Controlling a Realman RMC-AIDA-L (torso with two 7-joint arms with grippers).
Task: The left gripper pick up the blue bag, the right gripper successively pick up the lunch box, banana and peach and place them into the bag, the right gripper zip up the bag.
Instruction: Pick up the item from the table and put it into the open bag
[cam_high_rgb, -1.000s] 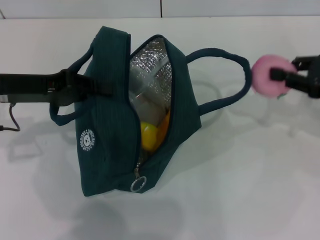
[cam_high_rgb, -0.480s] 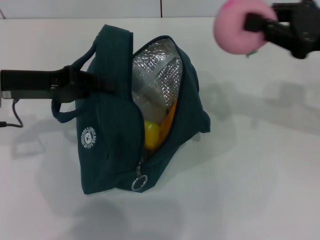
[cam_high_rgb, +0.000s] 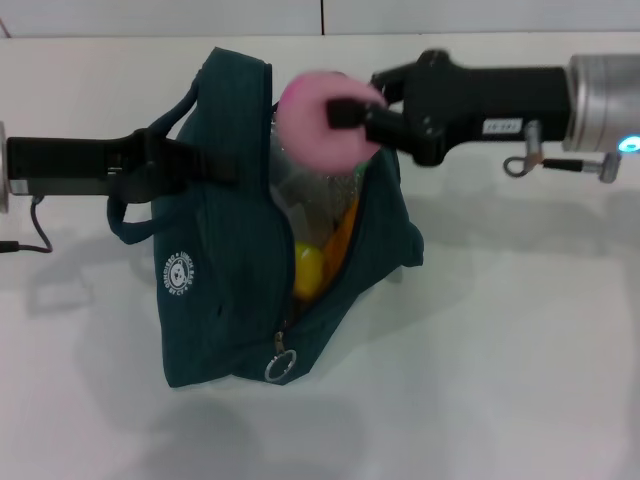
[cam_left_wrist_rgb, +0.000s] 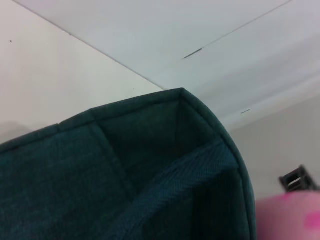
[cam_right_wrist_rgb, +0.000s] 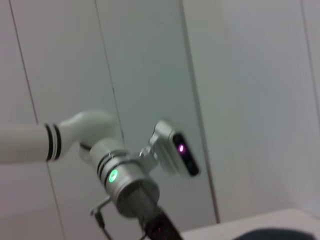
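The blue bag (cam_high_rgb: 225, 270) stands on the white table, unzipped, with silver lining and its ring pull (cam_high_rgb: 279, 366) at the near end. My left gripper (cam_high_rgb: 215, 168) is shut on the bag's far-left edge and holds it up. The banana (cam_high_rgb: 340, 238) and a yellow item (cam_high_rgb: 308, 268) show inside the opening. The lunch box (cam_high_rgb: 290, 195) is a clear shape inside, mostly hidden. My right gripper (cam_high_rgb: 345, 112) is shut on the pink peach (cam_high_rgb: 320, 120) and holds it right over the open mouth. The bag fabric (cam_left_wrist_rgb: 125, 170) and the peach (cam_left_wrist_rgb: 290, 217) show in the left wrist view.
The white table (cam_high_rgb: 500, 330) spreads around the bag. A black cable (cam_high_rgb: 25, 235) lies at the far left. The right wrist view shows the left arm's silver wrist (cam_right_wrist_rgb: 127, 182) with its green light against a white wall.
My right gripper has carried the peach from the right side, up and leftward, to over the bag's opening. The bag's right handle has dropped out of sight. The left gripper has held still.
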